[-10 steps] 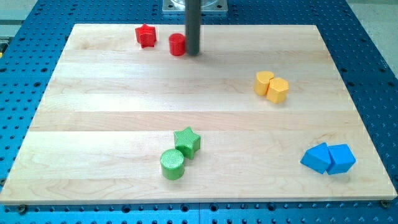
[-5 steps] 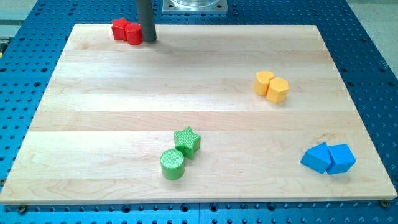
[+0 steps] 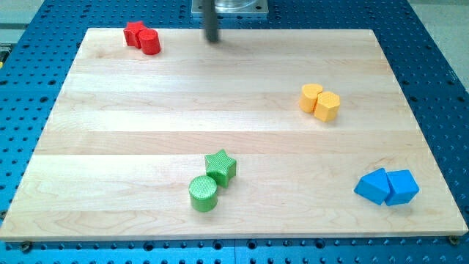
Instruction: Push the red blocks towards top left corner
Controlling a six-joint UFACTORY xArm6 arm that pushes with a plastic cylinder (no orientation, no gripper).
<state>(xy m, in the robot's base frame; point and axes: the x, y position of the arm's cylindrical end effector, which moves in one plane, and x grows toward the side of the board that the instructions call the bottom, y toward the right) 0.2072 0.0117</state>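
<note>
The red star block and the red cylinder block sit touching each other near the worktop's top left corner. My tip stands at the view's top edge, well apart to the right of them, touching neither. The arm carries no jaws, only the rod. Two yellow blocks lie at the right, two green ones near the bottom, two blue ones at bottom right.

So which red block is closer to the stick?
The red cylinder. It sits on the red star's right, the side facing my tip.
</note>
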